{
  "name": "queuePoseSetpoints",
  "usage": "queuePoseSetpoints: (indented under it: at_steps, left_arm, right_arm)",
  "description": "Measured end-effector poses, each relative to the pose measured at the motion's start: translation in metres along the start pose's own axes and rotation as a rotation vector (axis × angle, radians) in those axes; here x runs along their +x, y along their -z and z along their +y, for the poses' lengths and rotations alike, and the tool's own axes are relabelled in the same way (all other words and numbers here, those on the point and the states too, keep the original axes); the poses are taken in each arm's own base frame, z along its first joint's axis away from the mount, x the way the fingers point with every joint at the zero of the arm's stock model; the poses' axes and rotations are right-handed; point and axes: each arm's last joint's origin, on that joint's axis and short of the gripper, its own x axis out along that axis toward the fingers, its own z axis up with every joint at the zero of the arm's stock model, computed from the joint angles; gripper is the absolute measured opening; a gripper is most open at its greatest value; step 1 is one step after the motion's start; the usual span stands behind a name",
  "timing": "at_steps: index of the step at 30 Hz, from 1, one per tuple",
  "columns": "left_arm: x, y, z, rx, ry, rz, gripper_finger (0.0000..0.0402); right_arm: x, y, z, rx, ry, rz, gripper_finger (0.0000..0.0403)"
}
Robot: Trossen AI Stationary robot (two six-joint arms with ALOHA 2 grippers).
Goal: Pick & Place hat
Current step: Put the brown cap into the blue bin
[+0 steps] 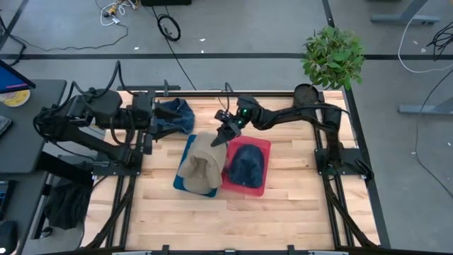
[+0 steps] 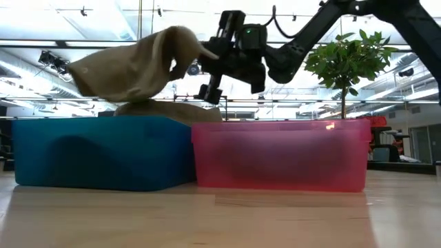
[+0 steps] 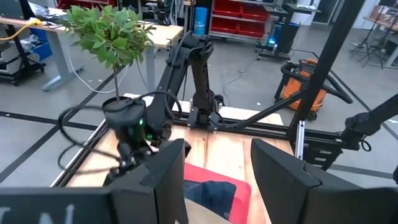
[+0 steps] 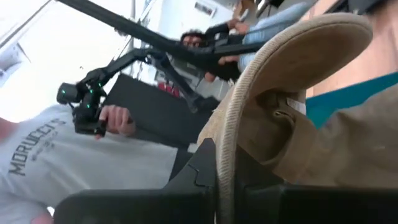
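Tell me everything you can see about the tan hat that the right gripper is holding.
The tan hat is soft beige cloth with a stitched, curved brim. The right gripper is shut on its brim edge and holds that end raised, so the hat hangs crumpled and tilted. Its lower part sags onto the blue bin, over a second beige piece in the bin. The red bin stands directly beside it.

Three hats: one tan hat [image 1: 202, 164], one dark blue hat [image 1: 245, 163], one blue hat [image 1: 173, 115]. Two bins: one blue bin [image 2: 96, 151], one pink bin [image 2: 279, 163]. One potted plant [image 1: 333, 57].
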Motion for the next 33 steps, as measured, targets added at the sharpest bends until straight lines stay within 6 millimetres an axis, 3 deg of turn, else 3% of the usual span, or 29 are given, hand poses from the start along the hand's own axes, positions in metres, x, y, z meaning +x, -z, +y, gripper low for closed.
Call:
queuePoseSetpoints:
  at_steps: [7, 16, 29, 33]
  left_arm:
    - [0.015, 0.005, -0.003, 0.008, -0.002, 0.048, 0.0188]
    - [0.040, 0.029, -0.003, 0.000, -0.059, 0.288, 0.0188]
    - [0.088, 0.057, -0.009, 0.021, -0.104, 0.517, 0.0188]
    - [0.100, 0.066, -0.004, 0.004, -0.106, 0.603, 0.0188]
  right_arm:
    - [0.011, -0.008, -0.021, -0.027, 0.003, 0.024, 0.0004]
    - [0.011, 0.000, -0.045, 0.003, 0.096, 0.044, 0.0007]
    - [-0.002, -0.006, -0.053, -0.065, 0.201, -0.048, 0.0010]
    - [-0.006, -0.007, -0.054, -0.030, 0.185, -0.032, 0.0033]
